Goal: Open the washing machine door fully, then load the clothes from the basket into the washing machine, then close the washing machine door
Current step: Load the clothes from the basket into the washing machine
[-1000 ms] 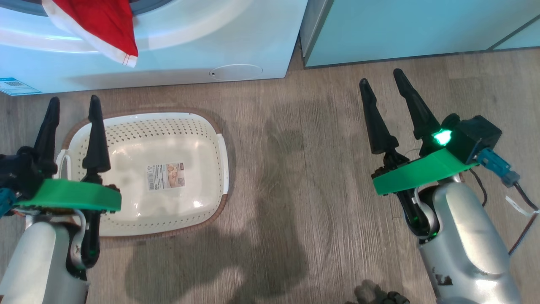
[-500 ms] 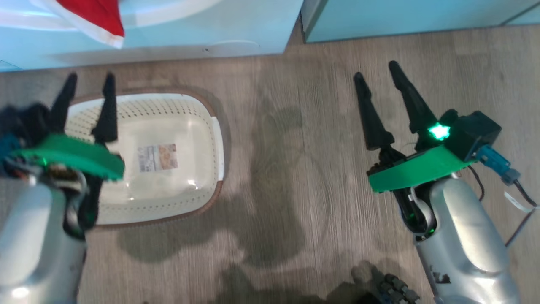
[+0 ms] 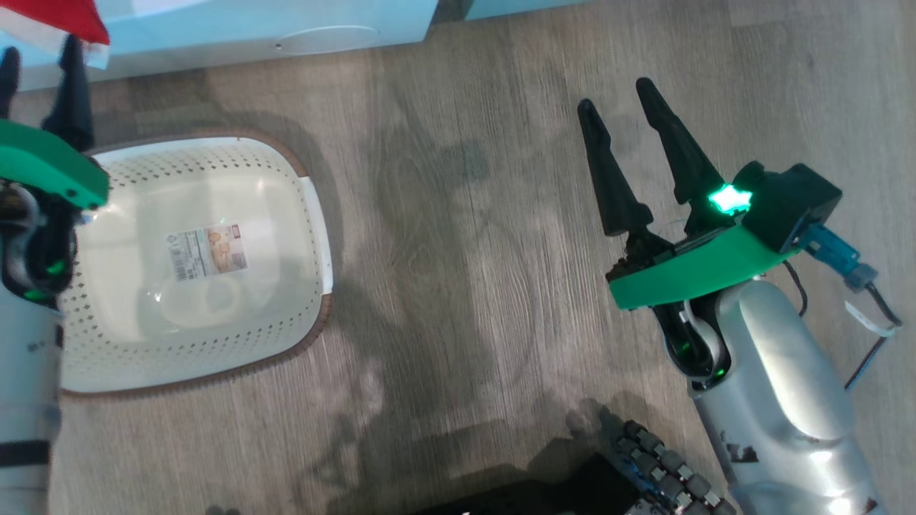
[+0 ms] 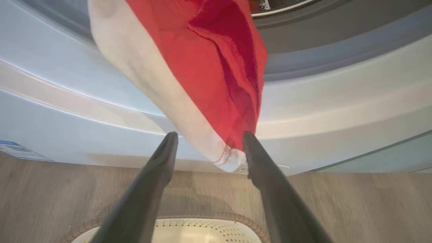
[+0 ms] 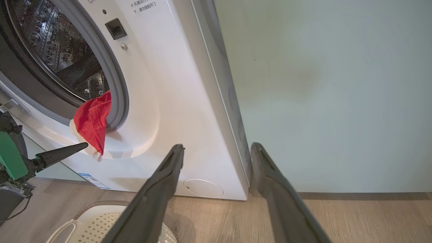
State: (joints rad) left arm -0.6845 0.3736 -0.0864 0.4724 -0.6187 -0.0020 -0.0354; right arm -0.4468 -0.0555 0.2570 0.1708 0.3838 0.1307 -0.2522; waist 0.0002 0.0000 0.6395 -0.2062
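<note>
Garment [image 4: 209, 67], red with white trim, hangs out of the washing machine [image 5: 189, 101] mouth, draped down its front, so loading looks unfinished, I reckon. My left fingers [image 4: 155, 172], spread wide and holding nothing, flank its dangling tip. Next: pinch, tuck it inside. Basket [image 3: 143, 172] empty; right fingers [image 3: 608, 186] open over the floor [image 3: 465, 214].

Left gripper [image 4: 210, 135]: jaws wide apart, pointing at the washer [image 4: 337, 111] front. Red cloth [image 4: 202, 67] with white trim hangs out of the washer opening, over the grey gasket [image 4: 320, 30] and down the front. Its lower tip sits between the fingertips; contact unclear. Basket [image 4: 202, 216] on the floor [image 4: 354, 202] in front of the washer. Blue sticker [image 4: 17, 150] low on the washer front.
</note>
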